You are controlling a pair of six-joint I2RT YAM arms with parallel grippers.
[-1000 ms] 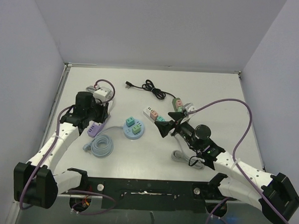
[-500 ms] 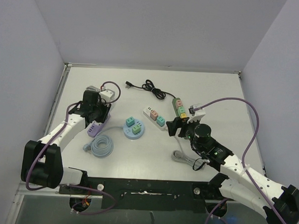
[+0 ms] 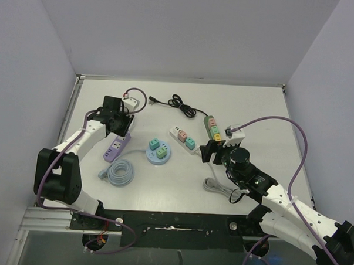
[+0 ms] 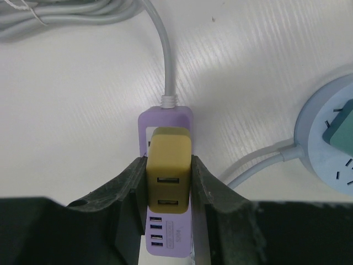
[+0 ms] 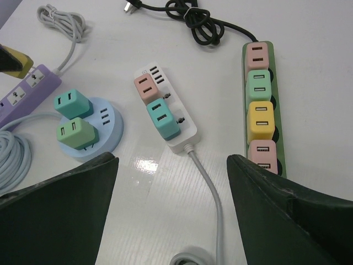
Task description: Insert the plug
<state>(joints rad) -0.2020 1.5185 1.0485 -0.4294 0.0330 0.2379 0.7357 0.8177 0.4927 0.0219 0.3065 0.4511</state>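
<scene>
Two arms of mine: one gripping, one wide.
Overhead, my left gripper (image 3: 120,125) sits at the far end of the purple strip (image 3: 116,148). Left wrist: my fingers (image 4: 129,193) clamp the yellow plug (image 4: 169,185) over its cord end. Right wrist: my right gripper (image 5: 172,160) gapes above the white strip (image 5: 186,130).

I see the white counter (image 3: 254,112) carrying a purple power strip (image 3: 114,149) on the left. A coiled grey cable (image 3: 117,173) lies near it, and a round blue socket hub (image 3: 164,162) sits just beside the coil. Toward the middle lie a white power strip (image 5: 188,132), a green power strip (image 5: 278,99) to its right, and a tangled black cord (image 3: 182,104) behind them.
</scene>
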